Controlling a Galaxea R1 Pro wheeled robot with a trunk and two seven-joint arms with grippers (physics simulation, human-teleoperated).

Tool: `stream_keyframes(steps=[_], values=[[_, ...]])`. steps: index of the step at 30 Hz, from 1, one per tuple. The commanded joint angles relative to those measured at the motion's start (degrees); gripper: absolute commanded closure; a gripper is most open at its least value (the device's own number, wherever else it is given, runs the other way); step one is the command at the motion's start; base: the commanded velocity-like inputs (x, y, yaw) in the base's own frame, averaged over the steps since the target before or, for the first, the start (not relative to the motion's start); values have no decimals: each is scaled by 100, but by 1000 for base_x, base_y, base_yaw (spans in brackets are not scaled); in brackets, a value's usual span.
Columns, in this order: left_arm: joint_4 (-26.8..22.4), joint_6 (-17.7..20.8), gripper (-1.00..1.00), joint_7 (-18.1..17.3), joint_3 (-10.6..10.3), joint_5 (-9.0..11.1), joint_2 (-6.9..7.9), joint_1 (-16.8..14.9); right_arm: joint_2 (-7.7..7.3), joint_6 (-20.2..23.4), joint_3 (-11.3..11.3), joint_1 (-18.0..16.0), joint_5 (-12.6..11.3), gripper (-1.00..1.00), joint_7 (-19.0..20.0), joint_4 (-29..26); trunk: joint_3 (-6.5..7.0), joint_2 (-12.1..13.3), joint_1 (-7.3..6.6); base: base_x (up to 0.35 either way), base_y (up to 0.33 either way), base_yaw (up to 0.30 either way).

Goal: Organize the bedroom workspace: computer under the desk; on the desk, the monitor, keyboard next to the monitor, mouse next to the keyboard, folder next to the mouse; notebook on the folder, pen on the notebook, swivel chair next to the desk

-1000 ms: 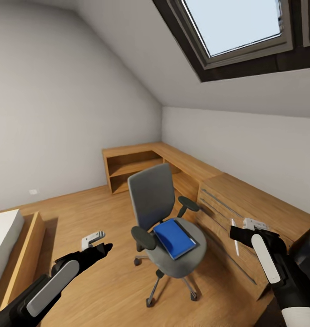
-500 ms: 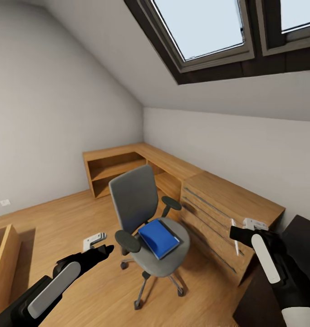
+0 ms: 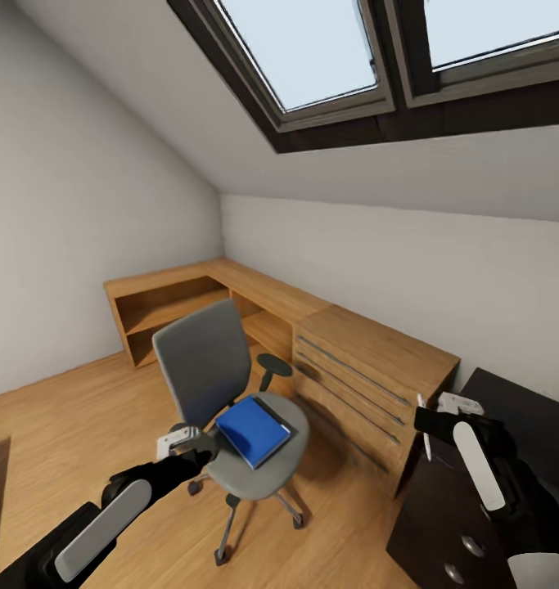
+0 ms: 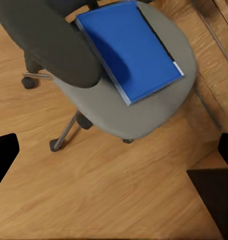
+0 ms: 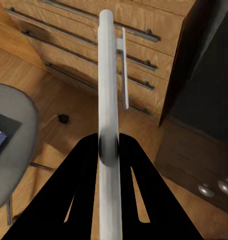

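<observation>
Now folder (image 3: 253,429) on swivel chair (image 3: 205,368); right gripper (image 5: 108,145) clamped on pen (image 5: 108,100), left gripper (image 3: 181,440) spread, empty.

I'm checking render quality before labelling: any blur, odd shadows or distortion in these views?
Head view: wide-angle stretch bends the skylight frames; the swivel chair casts a soft shadow. Left wrist view: a dark armrest shadow crosses the folder. Right wrist view: the pen looms large and slightly soft between black jaws.
</observation>
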Motion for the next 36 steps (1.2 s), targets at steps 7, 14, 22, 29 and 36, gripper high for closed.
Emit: stream_keyframes(steps=[7, 14, 22, 29, 36], values=[[-9, 1, -100, 44, -66, 24, 7, -8, -1, 13, 0, -5, -71, 100, -43, -1, -9, -7, 1, 0, -178, -265], [-9, 0, -100, 44, -68, 25, 6, -8, -1, 7, 0, -5, -67, 100, -45, 16, -9, -7, 1, 0, -15, -265], [-9, 0, -100, 44, -68, 30, 6, -8, -1, -39, 16, -5, -28, 100, -47, 228, -9, -7, 1, 202, -19, -142], [-10, 0, -100, 45, -75, 32, 6, -8, -1, -403, 42, -5, 438, 100, -35, 546, -9, -7, 1, 294, -178, -4], [-19, 0, -100, 44, -134, 32, 6, -8, 4, -1110, 89, -5, 906, 100, -30, 1135, -9, -7, 1, 271, -227, 0]])
